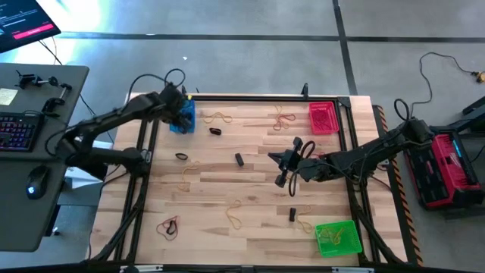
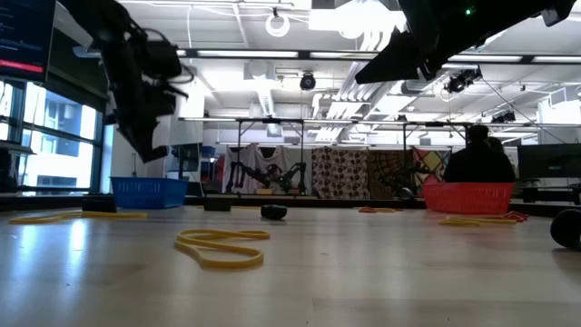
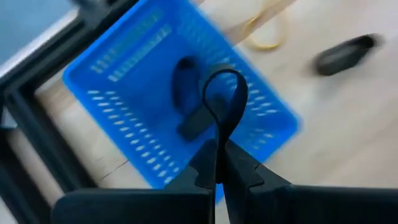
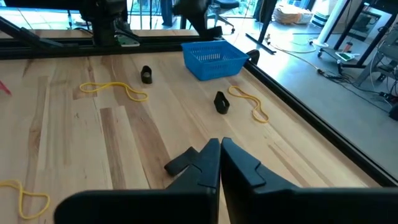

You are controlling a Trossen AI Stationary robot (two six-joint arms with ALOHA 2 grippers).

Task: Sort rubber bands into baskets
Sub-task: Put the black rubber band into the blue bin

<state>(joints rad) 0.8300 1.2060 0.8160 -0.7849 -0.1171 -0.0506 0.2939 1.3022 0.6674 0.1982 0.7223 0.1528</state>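
Three baskets sit on the wooden surface (image 1: 250, 171): the blue basket (image 1: 183, 118) at the far left corner, the red basket (image 1: 323, 117) at the far right corner, and the green basket (image 1: 338, 237) at the near right edge, with a yellow band lying inside it. The left gripper (image 3: 219, 163) hangs directly above the blue basket, its fingers clenched on a black rubber band (image 3: 222, 106) whose loop stands up from the fingertips; a dark band already lies on the basket's floor beneath it. The right gripper (image 4: 220, 163) is over the middle of the surface, right of centre, fingers pressed together; its wrist view shows nothing between the tips, though a dark piece (image 4: 182, 160) lies beyond them on the wood. Loose bands are scattered about: yellow bands (image 1: 220, 117) near the blue basket, a red-and-yellow tangle (image 1: 283, 117) beside the red basket, a red band (image 1: 167, 226) at the near left, another yellow band (image 1: 235, 215) toward the near middle, and small black bands (image 1: 239, 159) between the two arms. From table height, a yellow band (image 2: 221, 247) lies nearest on the wood.
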